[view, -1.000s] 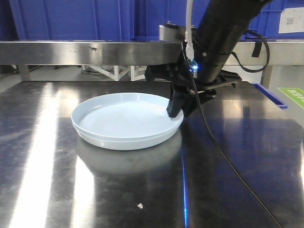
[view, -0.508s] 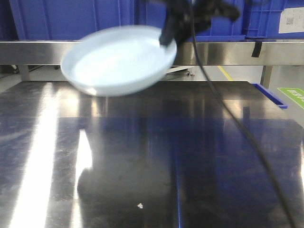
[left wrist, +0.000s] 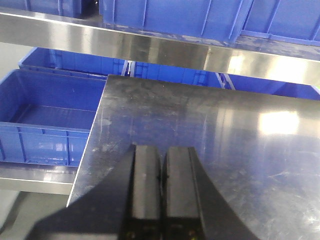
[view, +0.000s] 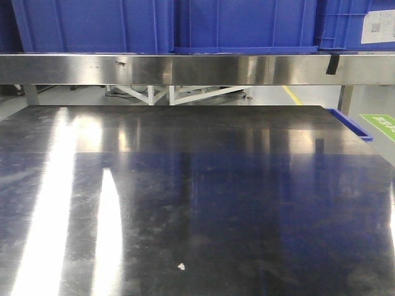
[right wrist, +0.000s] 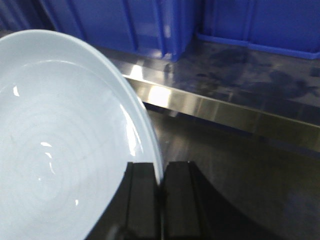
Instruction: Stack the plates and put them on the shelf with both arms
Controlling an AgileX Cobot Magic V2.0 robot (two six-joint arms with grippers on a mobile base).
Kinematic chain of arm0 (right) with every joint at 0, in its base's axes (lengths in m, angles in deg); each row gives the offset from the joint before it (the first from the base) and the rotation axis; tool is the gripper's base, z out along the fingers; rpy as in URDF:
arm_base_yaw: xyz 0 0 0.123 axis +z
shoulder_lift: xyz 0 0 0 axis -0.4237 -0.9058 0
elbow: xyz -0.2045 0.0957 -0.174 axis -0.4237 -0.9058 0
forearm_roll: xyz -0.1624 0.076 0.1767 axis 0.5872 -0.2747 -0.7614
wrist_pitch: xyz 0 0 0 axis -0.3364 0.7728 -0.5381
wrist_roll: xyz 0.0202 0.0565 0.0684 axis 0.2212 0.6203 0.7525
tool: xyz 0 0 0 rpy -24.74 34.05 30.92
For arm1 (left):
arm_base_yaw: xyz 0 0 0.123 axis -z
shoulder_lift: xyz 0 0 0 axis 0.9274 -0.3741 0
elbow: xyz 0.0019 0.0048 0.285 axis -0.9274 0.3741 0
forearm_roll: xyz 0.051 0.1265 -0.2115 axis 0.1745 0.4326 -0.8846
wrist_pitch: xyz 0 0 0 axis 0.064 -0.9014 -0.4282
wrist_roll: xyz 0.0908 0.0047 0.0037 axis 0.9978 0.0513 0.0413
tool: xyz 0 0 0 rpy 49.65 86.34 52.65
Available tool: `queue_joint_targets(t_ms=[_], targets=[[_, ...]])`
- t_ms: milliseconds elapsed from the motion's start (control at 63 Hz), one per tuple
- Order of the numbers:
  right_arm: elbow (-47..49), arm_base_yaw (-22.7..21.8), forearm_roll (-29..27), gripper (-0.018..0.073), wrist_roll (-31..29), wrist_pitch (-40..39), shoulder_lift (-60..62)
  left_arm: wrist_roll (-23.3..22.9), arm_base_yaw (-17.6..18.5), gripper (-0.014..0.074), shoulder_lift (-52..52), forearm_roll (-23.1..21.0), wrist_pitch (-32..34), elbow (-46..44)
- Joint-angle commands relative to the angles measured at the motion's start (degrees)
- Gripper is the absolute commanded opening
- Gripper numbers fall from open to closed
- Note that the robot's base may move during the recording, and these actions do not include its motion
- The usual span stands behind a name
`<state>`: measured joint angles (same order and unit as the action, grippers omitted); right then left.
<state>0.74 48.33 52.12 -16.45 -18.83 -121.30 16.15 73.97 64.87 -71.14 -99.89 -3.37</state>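
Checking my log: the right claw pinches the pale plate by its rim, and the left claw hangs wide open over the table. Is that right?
Not quite. The left wrist view shows the left claw shut and empty over the table. The right claw does pinch the pale plate by its rim.

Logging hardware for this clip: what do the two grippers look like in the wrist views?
The left gripper and right gripper look alike: matte black, each with two flat, rectangular, square-tipped fingers rising from a wider black base that flares outward. No cables, labels or markings show in these views.
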Motion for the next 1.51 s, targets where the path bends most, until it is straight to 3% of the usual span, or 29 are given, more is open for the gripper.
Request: queue_joint_targets(t_ms=[0, 206, 714, 1491], targets=[[-1.6, -2.7, 0.4, 0.0048, -0.3, -6.1, 5.8, -0.5, 0.0, 0.0092, -0.4, -0.2, 5.2, -1.8], [-11.1, -6.4, 0.4, 0.0048, -0.3, -8.4, 15.5, -0.5, 0.0, 0.0092, -0.4, -0.2, 5.2, -1.8], [-32.3, -7.6, 0.4, 0.0048, -0.3, -12.6, 36.0, -0.5, 0.0, 0.0092, -0.4, -0.2, 5.2, -1.8], [-33.9, -7.7, 0.4, 0.0048, -0.3, -12.6, 37.3, -0.5, 0.0, 0.0092, -0.4, -0.2, 5.2, -1.8]])
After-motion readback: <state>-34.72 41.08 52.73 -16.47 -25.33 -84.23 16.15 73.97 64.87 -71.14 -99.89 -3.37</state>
